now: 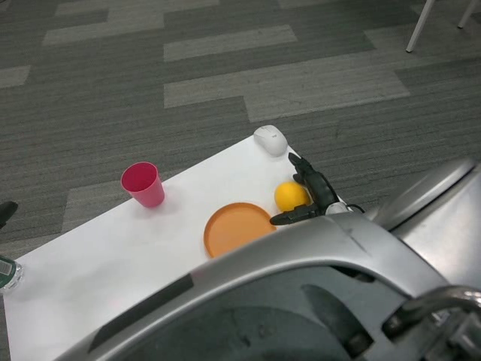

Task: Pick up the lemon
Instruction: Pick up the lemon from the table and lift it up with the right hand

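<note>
The lemon (290,195), round and yellow-orange, sits on the white table (113,256) near its right edge, just right of an orange plate (237,228). My right hand (312,197) cups it from the right. Its fingers (304,171) reach past the lemon's far side and the thumb (289,218) lies along its near side. The fingers are apart and the lemon rests on the table. Only a dark tip of my left hand (6,213) shows at the picture's left edge, off the table.
A pink cup (143,184) stands upright left of the plate. A white computer mouse (270,139) lies at the table's far corner, beyond the lemon. The table's edges drop to grey carpet. White chair legs (421,26) stand at top right.
</note>
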Robot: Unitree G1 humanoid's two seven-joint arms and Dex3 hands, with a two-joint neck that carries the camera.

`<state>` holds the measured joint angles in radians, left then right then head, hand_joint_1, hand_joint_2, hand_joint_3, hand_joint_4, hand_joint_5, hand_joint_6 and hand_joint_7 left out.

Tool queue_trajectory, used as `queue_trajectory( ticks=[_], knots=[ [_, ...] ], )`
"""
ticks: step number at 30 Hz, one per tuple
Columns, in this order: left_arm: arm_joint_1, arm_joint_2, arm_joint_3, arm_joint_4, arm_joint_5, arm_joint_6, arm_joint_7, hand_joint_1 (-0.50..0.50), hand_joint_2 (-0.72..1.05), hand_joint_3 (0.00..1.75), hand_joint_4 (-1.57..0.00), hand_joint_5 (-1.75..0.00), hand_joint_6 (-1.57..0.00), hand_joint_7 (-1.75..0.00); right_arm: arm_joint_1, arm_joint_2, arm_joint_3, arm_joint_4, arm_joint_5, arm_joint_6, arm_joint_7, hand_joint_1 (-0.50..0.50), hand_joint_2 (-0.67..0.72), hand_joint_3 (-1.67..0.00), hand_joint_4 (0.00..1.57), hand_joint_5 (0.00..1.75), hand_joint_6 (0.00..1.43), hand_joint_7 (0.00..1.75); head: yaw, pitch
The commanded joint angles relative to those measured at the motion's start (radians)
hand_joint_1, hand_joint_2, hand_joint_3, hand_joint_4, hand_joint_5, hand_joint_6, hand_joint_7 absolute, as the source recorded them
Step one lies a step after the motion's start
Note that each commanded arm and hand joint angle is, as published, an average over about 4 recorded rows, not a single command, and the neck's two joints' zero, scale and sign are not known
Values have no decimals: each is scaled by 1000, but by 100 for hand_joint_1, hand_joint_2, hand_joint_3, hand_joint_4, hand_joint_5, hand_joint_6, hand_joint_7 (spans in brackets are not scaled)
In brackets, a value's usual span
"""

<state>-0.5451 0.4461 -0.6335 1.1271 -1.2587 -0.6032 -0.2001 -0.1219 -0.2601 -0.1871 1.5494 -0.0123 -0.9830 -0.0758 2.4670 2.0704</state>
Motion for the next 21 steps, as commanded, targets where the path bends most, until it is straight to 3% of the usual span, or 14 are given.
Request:
queue_trajectory(
  ticks=[1, 3, 7, 9, 17, 21],
  knots=[
    [-2, 6, 10, -4, -5, 0, 1, 50, 96, 7, -4, 0, 0, 0, 1, 17, 3, 8, -31, 45, 3, -12, -45, -36, 0, 78, 0, 0, 0, -1],
    [-2, 6, 11, -4, -5, 0, 1, 50, 96, 4, -4, 0, 0, 0, 1, 18, 6, 8, -43, 51, 2, -12, -51, -48, 0, 78, 0, 0, 0, -2],
    [-1, 7, 12, -4, -5, -1, 1, 50, 96, 7, -4, 0, 0, 0, 1, 21, 17, 9, -57, 58, -18, -12, -57, -97, 0, 78, 0, 0, 1, -2],
    [0, 8, 12, -4, -5, -1, 1, 50, 96, 4, -4, 0, 0, 0, 2, 22, 19, 9, -59, 58, -27, -12, -59, -111, 0, 80, 0, 0, 0, -4],
    [1, 8, 13, -4, -5, -2, 0, 50, 96, 9, -4, 0, 0, 0, 4, 22, 15, 8, -58, 53, -48, -12, -54, -123, 0, 97, 0, 16, 1, -5],
    [2, 8, 18, -6, -5, -3, 1, 50, 96, 7, -4, 0, 0, 0, 4, 22, 13, 8, -58, 52, -50, -12, -54, -127, 0, 97, 0, 24, 1, -5]
  ],
)
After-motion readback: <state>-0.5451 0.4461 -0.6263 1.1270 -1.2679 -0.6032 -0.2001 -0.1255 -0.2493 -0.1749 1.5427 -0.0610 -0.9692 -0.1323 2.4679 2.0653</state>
